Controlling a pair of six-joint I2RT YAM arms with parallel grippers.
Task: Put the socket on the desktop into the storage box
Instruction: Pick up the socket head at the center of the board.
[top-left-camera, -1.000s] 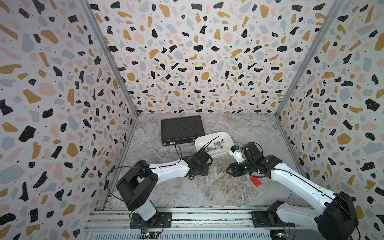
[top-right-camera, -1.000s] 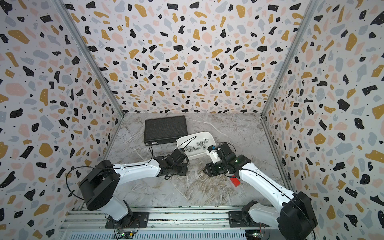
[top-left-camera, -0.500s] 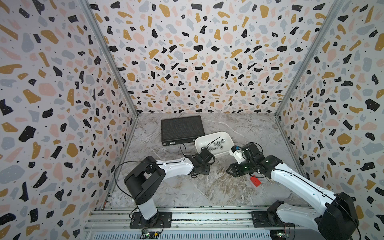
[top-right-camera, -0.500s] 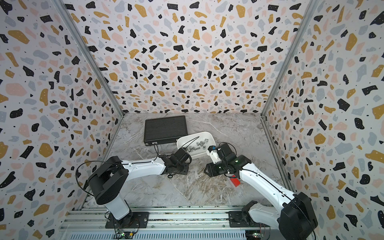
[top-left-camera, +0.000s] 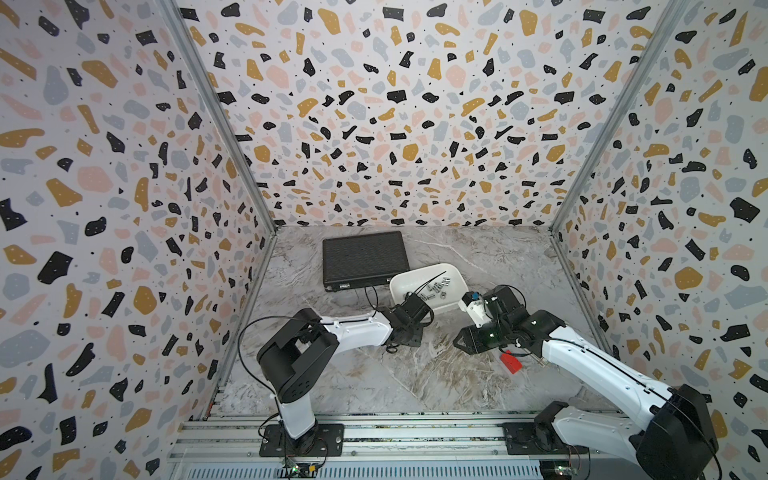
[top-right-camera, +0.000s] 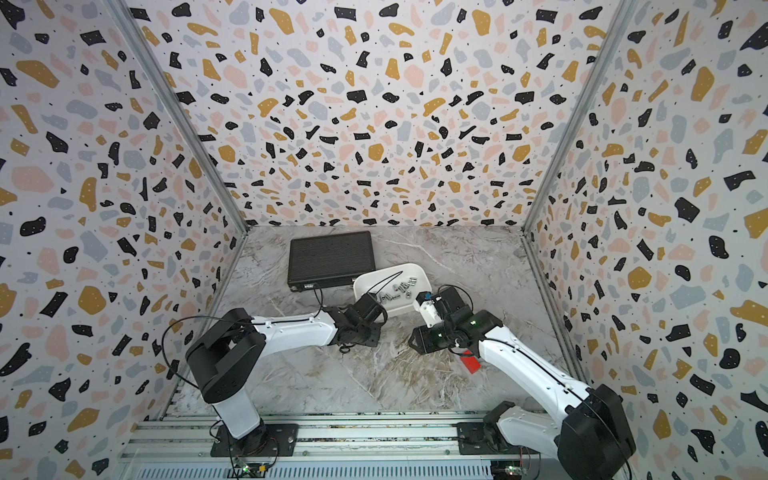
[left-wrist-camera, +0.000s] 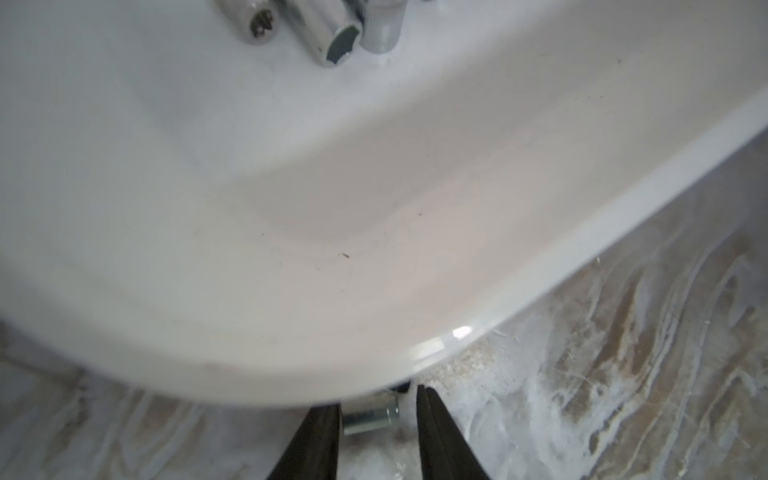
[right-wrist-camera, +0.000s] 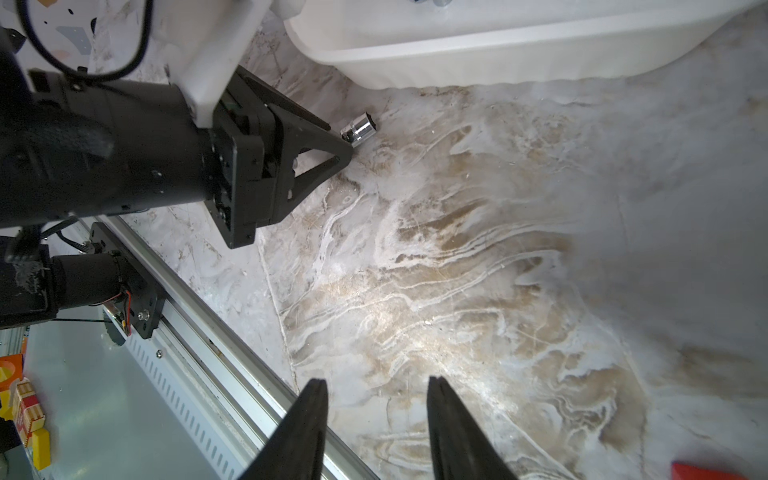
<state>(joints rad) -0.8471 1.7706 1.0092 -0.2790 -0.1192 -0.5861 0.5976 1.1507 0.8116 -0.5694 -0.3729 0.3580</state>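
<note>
One socket (left-wrist-camera: 370, 417) lies on the desktop (left-wrist-camera: 623, 374) just beside the storage box (left-wrist-camera: 457, 332), straddled by the left gripper's (left-wrist-camera: 378, 399) narrow, unclosed jaws. The right gripper (right-wrist-camera: 376, 380) hangs parted and empty. Three other sockets (left-wrist-camera: 332, 37) show inside the box.

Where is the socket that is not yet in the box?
In the left wrist view, the socket lies on the desktop just outside the rim of the storage box, between the open fingers of the left gripper.

White storage box (top-right-camera: 422, 277) just beside black case (top-right-camera: 332, 259)
</note>
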